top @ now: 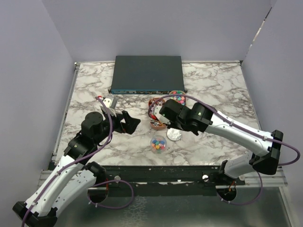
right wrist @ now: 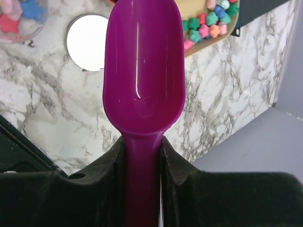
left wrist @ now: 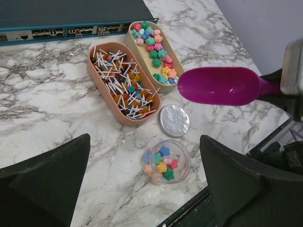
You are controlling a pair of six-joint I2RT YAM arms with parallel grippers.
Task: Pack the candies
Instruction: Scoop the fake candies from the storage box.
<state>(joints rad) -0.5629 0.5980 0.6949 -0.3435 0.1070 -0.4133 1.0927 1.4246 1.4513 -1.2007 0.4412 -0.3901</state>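
The candies [left wrist: 154,47] are small star-shaped sweets in mixed colours, filling a beige oval tray [left wrist: 179,81]; they also show in the right wrist view [right wrist: 208,23]. A small clear jar [left wrist: 165,161] on the table holds several of them; it also shows from above [top: 158,144]. Its silver lid [left wrist: 173,120] lies beside it. My right gripper [right wrist: 143,156] is shut on the handle of the purple scoop [right wrist: 144,66], which is empty and hovers above the table near the lid [right wrist: 86,42]. My left gripper [left wrist: 147,189] is open and empty, just left of the jar.
An orange oval tray [left wrist: 102,87] full of white-stick lollipops sits left of the beige tray. A dark network switch [top: 147,74] lies at the back. The table's black front rail [top: 165,170] runs just below the jar.
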